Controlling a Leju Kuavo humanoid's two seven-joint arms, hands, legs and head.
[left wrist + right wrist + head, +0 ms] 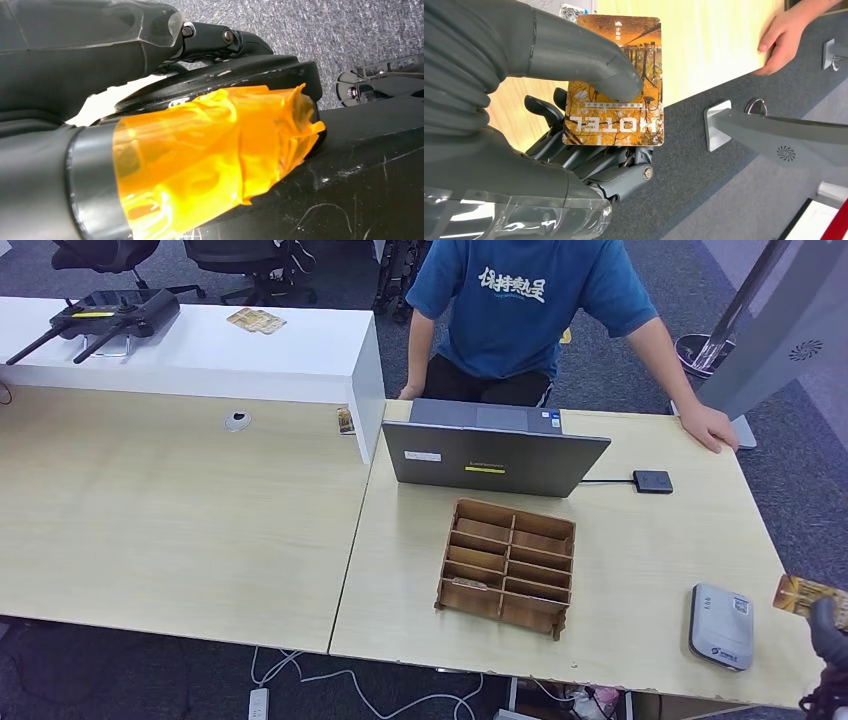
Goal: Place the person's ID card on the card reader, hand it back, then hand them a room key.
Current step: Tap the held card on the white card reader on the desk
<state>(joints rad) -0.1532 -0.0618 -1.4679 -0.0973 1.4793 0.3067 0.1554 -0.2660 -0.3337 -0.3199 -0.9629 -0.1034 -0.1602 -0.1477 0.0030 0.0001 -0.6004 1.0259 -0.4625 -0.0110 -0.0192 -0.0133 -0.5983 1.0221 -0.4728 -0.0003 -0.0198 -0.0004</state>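
Right hand (574,125) pinching the orange printed "HOTEL" card (616,82) under its thumb, just beside the grey card reader (721,625). Thin grip, possibly shallow: could slip or tilt off-target. Left hand's state unclear.

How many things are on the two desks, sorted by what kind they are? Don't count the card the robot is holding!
Laptops: 1, the grey laptop
Wooden organisers: 1, the slotted wooden tray
Card readers: 1, the grey card reader
Small black adapters: 1, the black adapter
Remote controllers: 1, the black controller
Cards: 3, two overlapping cards and a card by the shelf
Total: 8
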